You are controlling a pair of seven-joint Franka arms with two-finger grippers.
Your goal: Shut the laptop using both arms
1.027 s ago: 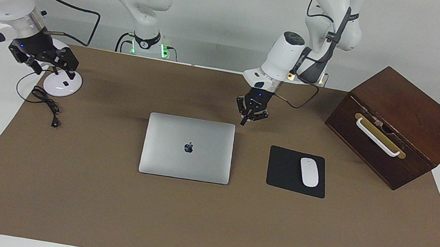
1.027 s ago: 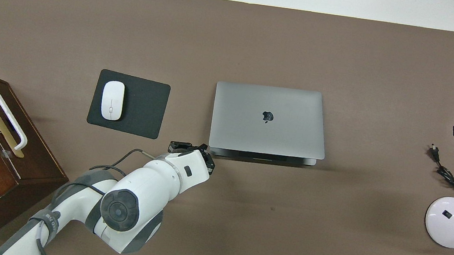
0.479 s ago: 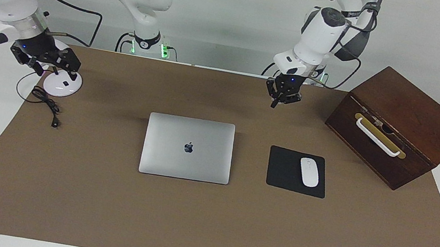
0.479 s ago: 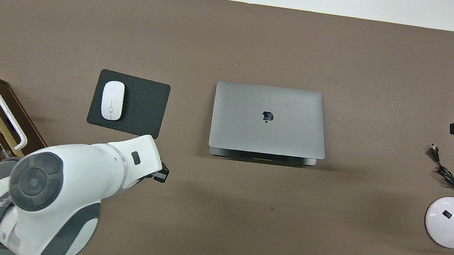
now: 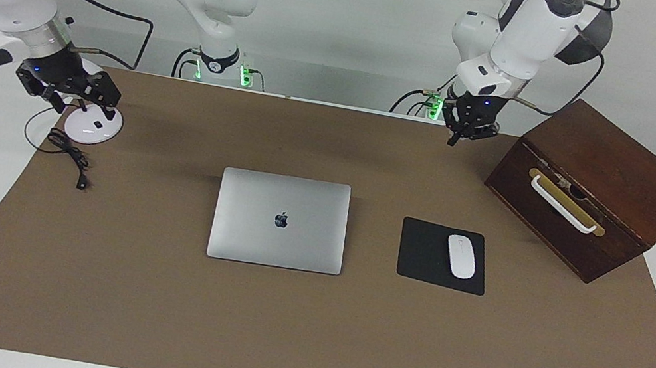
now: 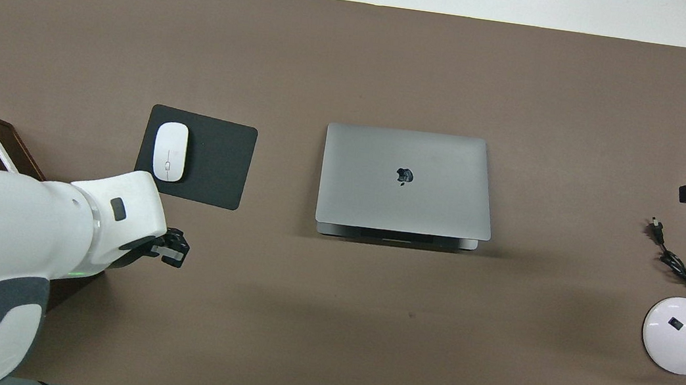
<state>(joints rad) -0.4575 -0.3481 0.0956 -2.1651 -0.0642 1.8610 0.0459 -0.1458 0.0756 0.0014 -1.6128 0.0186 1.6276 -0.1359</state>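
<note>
the laptop [image 5: 280,221] lies closed on the table [image 5: 145,300]; left claw [image 5: 459,139] hangs pinched closed and empty, right claw [image 5: 73,98] gapes wide, empty.

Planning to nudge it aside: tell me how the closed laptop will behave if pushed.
The laptop lies flat and thin, so it should slide, not tip. Its metal shell looks rigid. The smooth lid may prove slippery.

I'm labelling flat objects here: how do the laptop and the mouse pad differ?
The laptop is silver-grey with a dark logo; the mouse pad is plain black. The laptop is larger and thicker than the mouse pad. The mouse pad carries a white mouse; the laptop's closed lid is bare. Both lie flat on the brown mat.
</note>
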